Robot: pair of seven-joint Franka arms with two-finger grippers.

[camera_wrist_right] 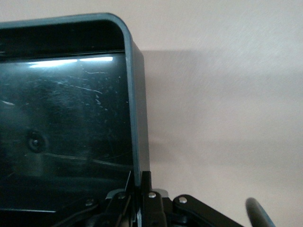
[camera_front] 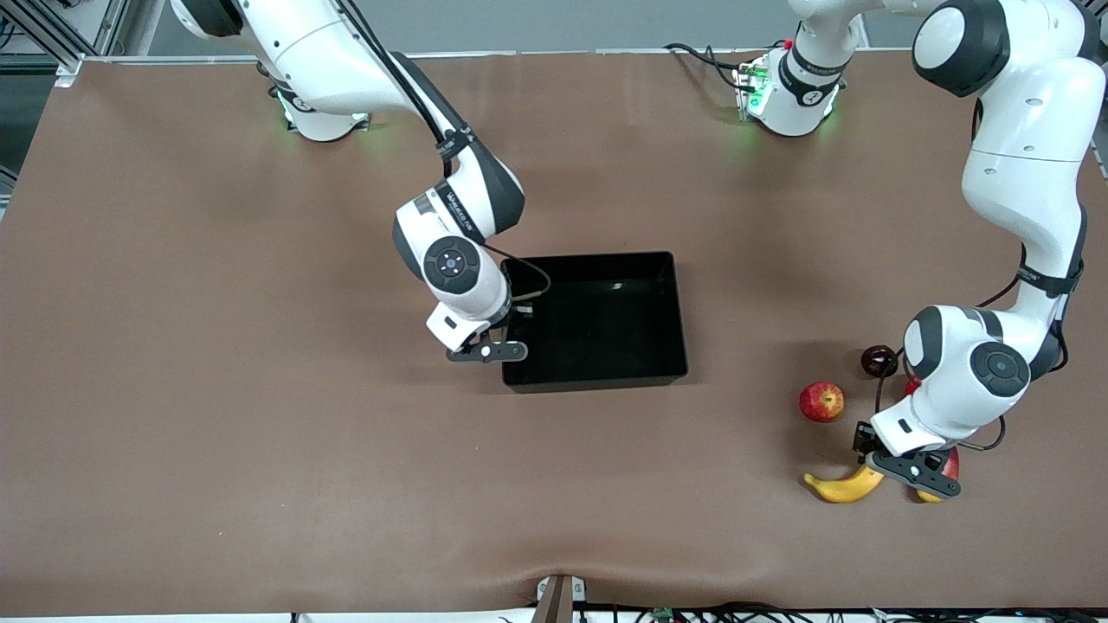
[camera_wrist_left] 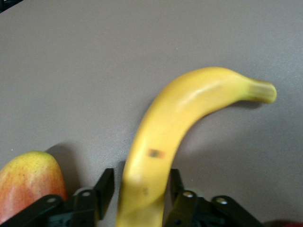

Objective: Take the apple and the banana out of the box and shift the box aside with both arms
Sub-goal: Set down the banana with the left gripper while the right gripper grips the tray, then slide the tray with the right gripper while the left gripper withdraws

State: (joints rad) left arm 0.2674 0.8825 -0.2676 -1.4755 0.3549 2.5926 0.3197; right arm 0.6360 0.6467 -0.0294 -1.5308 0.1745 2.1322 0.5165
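a brown mat covers the table (camera_front: 260, 433), with the black tray (camera_front: 597, 318) near its middle. the right gripper (camera_front: 489, 350) is pinched tight on the tray's wall at the end toward the right arm's base, one finger inside and one outside. toward the left arm's end, nearer the front camera than the tray, the left gripper (camera_front: 900, 467) has its fingers narrowly spread around one end of the banana (camera_wrist_left: 161, 146), which lies on the mat. the apple (camera_front: 821, 401) sits near the banana, farther from the camera. a mango (camera_wrist_left: 28, 182) lies just beside the gripper.
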